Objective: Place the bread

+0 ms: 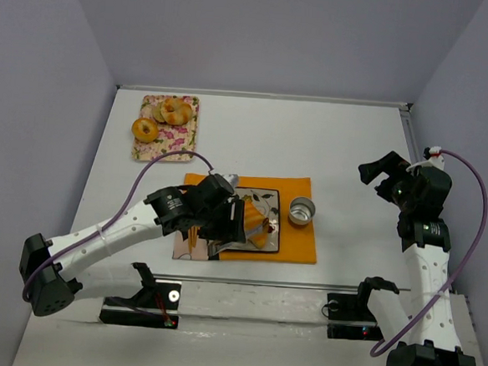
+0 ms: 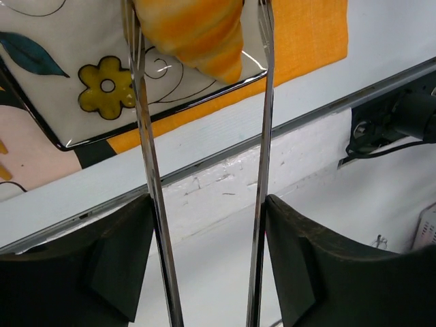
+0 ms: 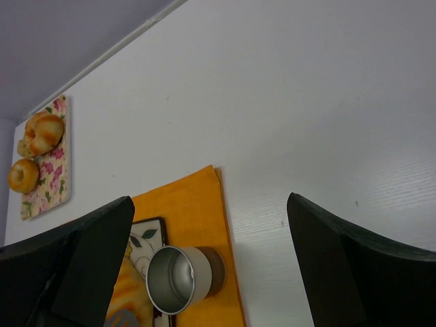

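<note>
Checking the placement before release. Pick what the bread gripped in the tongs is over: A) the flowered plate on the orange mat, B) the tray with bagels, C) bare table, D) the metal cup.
A: in the left wrist view the bread sits between the tongs right above a corner of the flowered plate, which lies on the orange mat.

White table (image 1: 314, 138) fills the middle, matte under soft, even light. Up at 12 o'clock, a pale lavender back wall (image 1: 271, 34) meets it along a thin seam. Same lavender at 9 o'clock on the left wall (image 1: 29, 134), and at 3 o'clock on the right wall (image 1: 485, 91). Down at 6 o'clock, a metal rail (image 1: 304, 285) runs across the table's near edge.
</note>
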You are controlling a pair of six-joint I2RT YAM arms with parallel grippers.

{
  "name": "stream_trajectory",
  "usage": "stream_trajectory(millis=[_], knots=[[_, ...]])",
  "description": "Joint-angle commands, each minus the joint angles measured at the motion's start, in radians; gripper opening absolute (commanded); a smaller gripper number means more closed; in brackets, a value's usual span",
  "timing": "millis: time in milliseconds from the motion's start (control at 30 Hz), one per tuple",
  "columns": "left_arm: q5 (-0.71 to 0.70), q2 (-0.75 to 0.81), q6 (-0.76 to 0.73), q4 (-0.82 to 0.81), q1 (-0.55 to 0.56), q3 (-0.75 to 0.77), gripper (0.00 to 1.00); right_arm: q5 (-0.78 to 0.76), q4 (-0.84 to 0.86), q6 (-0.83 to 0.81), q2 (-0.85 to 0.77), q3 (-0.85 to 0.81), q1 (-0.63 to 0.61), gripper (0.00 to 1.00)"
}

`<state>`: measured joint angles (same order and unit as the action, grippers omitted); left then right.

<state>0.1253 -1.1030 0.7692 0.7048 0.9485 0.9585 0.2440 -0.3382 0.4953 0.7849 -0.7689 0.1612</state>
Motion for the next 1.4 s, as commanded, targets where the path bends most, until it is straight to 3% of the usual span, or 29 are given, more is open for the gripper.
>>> stream_trajectory(millis=[0, 133, 367, 467, 567, 600, 800, 900, 1133, 1367], knots=[[-0.045, 0.014, 0.005, 0.036, 0.009, 0.072, 0.77, 0.008, 0.016, 0.005, -0.007, -0.003, -0.008, 1.0], [-0.156, 0.018, 0.008, 0.128, 0.009, 0.153, 0.8, 0.008, 0.018, 0.003, -0.009, -0.006, -0.008, 1.0], [-0.331, -0.011, 0.054, 0.289, 0.009, 0.305, 0.78, 0.009, 0.016, 0.0, -0.016, -0.004, -0.008, 1.0], [-0.6, -0.059, 0.186, 0.418, 0.004, 0.388, 0.71, 0.006, 0.015, -0.001, -0.019, -0.004, -0.008, 1.0], [-0.708, -0.072, 0.229, 0.389, -0.034, 0.411, 0.69, 0.006, 0.015, -0.001, -0.021, -0.004, -0.008, 1.0], [-0.745, -0.081, 0.217, 0.313, -0.081, 0.407, 0.69, 0.009, 0.015, -0.001, -0.018, -0.007, -0.008, 1.0], [-0.669, -0.11, -0.023, -0.017, -0.367, 0.364, 0.69, 0.017, 0.015, -0.001, -0.01, -0.007, -0.008, 1.0], [-0.566, -0.139, -0.091, -0.151, -0.59, 0.358, 0.65, 0.023, 0.015, 0.0, 0.005, -0.01, -0.008, 1.0], [-0.359, -0.233, -0.171, -0.292, -0.806, 0.327, 0.64, 0.02, 0.015, -0.001, 0.036, -0.018, -0.008, 1.0], [-0.285, -0.325, -0.196, -0.317, -0.883, 0.344, 0.64, 0.006, 0.015, -0.003, 0.042, -0.018, -0.008, 1.0]])
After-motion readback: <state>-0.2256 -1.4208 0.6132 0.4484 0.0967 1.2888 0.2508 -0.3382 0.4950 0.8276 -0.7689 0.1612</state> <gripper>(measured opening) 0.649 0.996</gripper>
